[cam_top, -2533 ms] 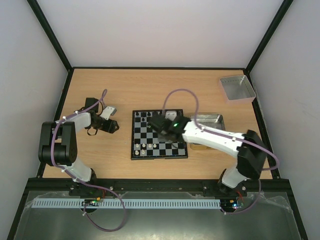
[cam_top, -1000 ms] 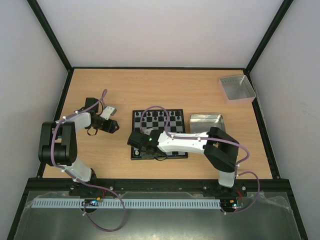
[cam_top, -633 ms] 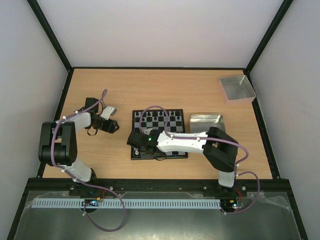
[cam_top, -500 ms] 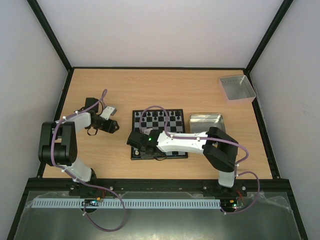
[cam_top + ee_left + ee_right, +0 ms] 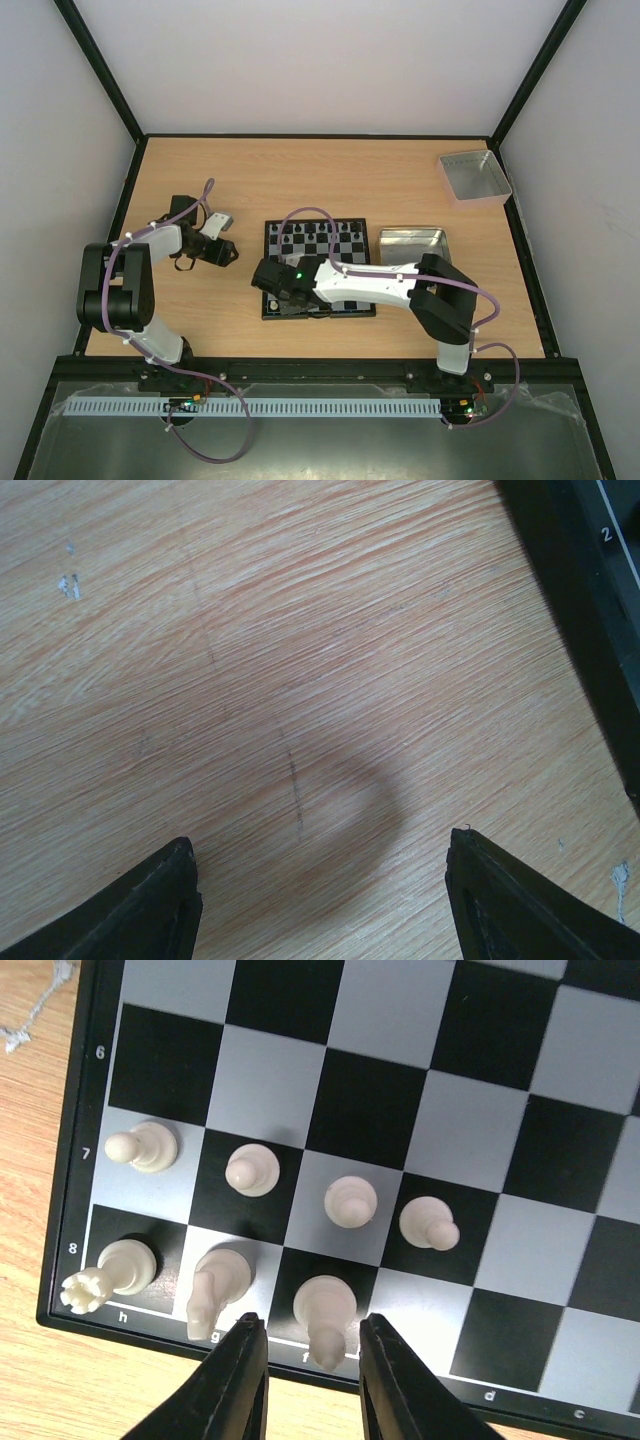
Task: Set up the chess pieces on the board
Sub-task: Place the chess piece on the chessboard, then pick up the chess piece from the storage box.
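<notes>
Seven cream chess pieces (image 5: 350, 1201) stand on the board's (image 5: 470, 1140) near-left corner. The right tool (image 5: 310, 1322) is spread around the bishop (image 5: 325, 1310); the left tool (image 5: 320, 840) is spread too.

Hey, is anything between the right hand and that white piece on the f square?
Nothing visible. The right hand straddles the white piece, a finger on either side; the white knight stands close beside one finger.

left gripper (image 5: 320, 840) jaws wide, right gripper (image 5: 305, 1332) narrowly parted, pointing down, stretched leftward
</notes>
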You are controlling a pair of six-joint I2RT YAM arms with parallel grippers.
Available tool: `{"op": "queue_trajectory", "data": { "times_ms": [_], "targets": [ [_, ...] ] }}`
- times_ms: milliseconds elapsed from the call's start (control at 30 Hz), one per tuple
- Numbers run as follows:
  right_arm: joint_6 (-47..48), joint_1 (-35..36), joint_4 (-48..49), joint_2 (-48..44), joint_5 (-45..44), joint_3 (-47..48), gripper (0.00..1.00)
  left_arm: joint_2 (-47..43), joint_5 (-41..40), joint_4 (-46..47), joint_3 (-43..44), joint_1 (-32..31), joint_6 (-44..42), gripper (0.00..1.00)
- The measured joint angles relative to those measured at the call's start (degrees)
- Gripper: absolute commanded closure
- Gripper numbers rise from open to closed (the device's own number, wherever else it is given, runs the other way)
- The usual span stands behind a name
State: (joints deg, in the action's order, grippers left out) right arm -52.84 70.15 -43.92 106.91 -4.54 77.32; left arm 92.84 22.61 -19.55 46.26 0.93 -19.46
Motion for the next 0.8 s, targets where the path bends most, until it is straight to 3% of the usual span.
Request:
{"op": "queue_trajectory", "data": {
  "times_ms": [300, 400, 533, 700, 800],
  "targets": [
    [-0.1, -3.2, -5.7, -7.7, -4.8, 0.6, 0.71, 0.0, 0.0, 0.0, 0.0, 0.0, 0.0, 0.32],
    [-0.1, -11.8, -5.7, -16.9, -6.0, -4.0, 0.71, 0.0, 0.0, 0.0, 0.0, 0.0, 0.0, 0.32],
    [0.9, -28.5, -5.4, -26.3, -7.4, -11.3, 0.71, 0.0, 0.0, 0.0, 0.0, 0.0, 0.0, 0.32],
    [4.0, -44.0, -3.5, -28.0, -5.4, -18.5, 0.71, 0.0, 0.0, 0.0, 0.0, 0.0, 0.0, 0.32],
    [5.4, -49.9, -2.2, -27.6, -3.7, -20.0, 0.71, 0.0, 0.0, 0.0, 0.0, -0.1, 0.0, 0.32]
  ]
}}
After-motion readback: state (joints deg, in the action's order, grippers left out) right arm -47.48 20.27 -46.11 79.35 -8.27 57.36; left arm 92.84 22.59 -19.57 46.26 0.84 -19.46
